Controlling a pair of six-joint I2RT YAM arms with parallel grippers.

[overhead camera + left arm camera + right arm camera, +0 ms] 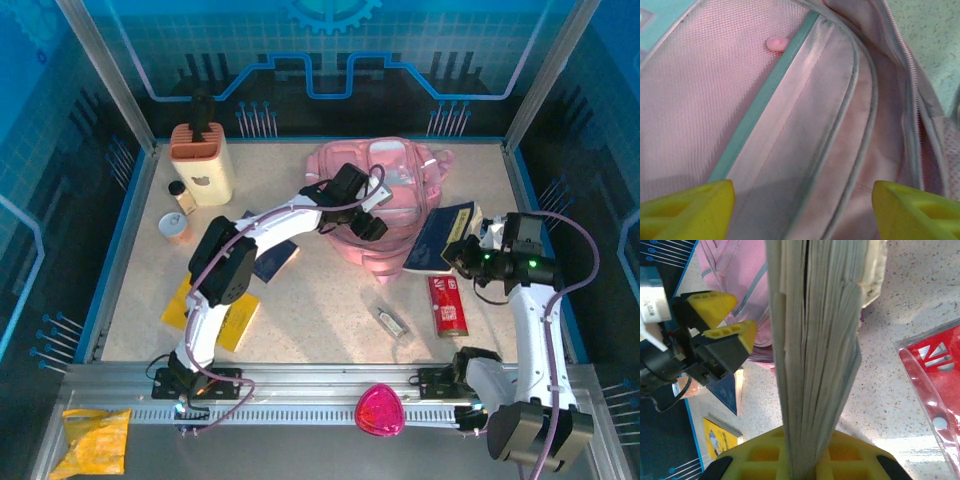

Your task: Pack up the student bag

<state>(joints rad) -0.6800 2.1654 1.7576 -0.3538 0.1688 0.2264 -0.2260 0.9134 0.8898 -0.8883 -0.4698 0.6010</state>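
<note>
The student bag (385, 180), a big soft pink backpack, lies at the back middle of the table with its opening toward me. My left gripper (371, 224) hovers over the bag's middle. In the left wrist view it (802, 200) stands open over the bag's pink lining (805, 130), its yellow fingertips (690, 207) far apart. The right wrist view shows the same gripper (725, 322) over the bag (737, 270). My right gripper (463, 250) is shut on a thick dark blue book (438, 238) that leans toward the bag. The book's page edges (815, 340) rise from between that gripper's (812, 455) yellow pads.
A red pouch (448, 305) and a small clear item (392, 321) lie right of centre. A blue book (277, 257) and a yellow book (215, 312) lie under the left arm. A cream holder (205, 165), small bottle (182, 196) and round tin (175, 226) stand at the back left. A magenta rounded object (380, 410) sits on the front rail.
</note>
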